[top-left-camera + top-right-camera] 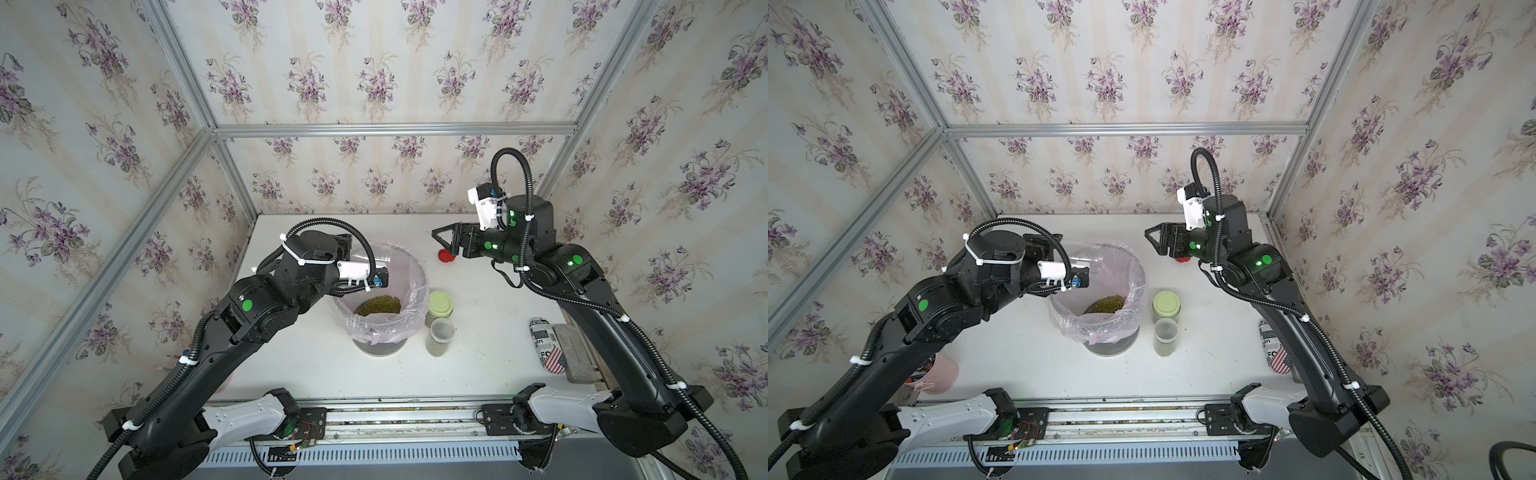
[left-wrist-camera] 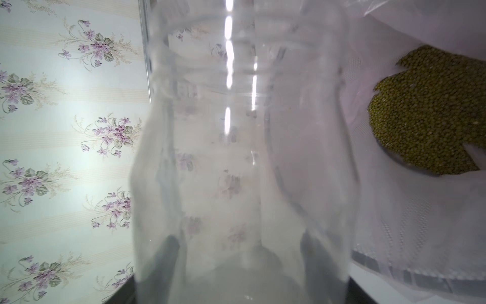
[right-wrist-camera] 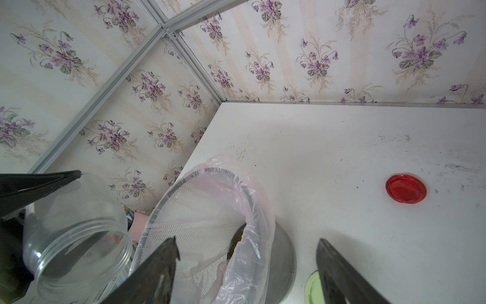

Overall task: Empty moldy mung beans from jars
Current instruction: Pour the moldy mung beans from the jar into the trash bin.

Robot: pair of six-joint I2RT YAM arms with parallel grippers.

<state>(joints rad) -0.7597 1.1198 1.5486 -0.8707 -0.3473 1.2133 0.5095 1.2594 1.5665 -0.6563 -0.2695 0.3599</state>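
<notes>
Pink-bagged mesh bin [image 1: 382,332], olive mung beans [image 1: 379,306] inside, left gripper [image 2: 238,244] clamping empty clear jar [image 3: 79,237] tilted by bin rim, right gripper [image 1: 441,242] spread empty beyond bin, newsprint-pattern pouch [image 1: 544,345], text unreadable, green-lidded jar [image 1: 440,303] and lidless jar [image 1: 440,336] beside bin, red lid [image 3: 406,188].

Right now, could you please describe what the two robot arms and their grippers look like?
The left arm and right arm are black and jointed, with white shells near the base and white wrist-camera mounts, round green dots on the joints, and black corrugated cable hoses tied on with white zip ties. The right gripper has black, wedge-shaped fingers.
</notes>
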